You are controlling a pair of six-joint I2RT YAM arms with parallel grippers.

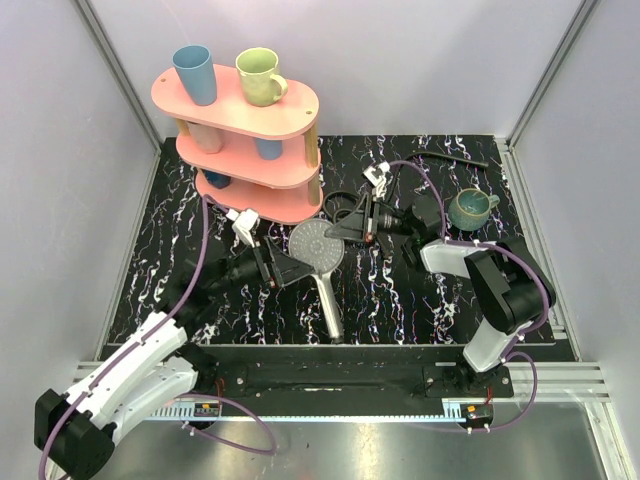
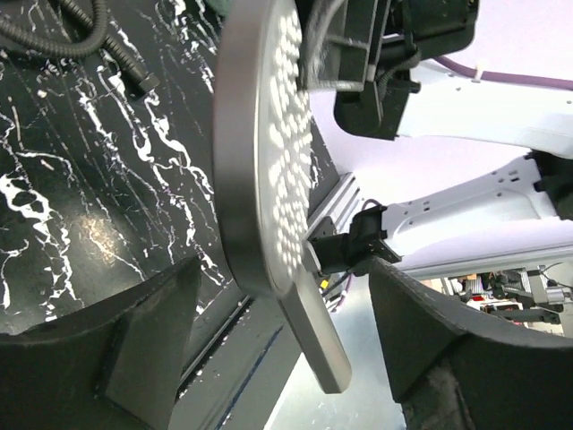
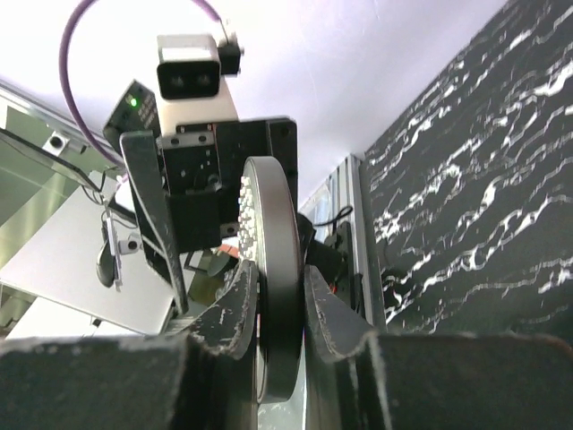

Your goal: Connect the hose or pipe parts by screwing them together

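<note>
Silver shower head (image 1: 316,245): mid-surface, dotted face up, handle pointing to the near edge. We record the right gripper (image 3: 279,313) clamped across the head's rim, apparently to steady it and leave the handle end free for threading. Left gripper (image 2: 291,349): jaws apart, flanking the head, holding nothing; likely free to fetch the black coiled hose (image 2: 54,40), lying unattached beyond the head.

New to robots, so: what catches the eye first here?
The silver shower head in the middle, its rim pinched by the right gripper while the left gripper stands open around it. Then the pink shelf at back left, topped by a blue cup and green mug.
</note>
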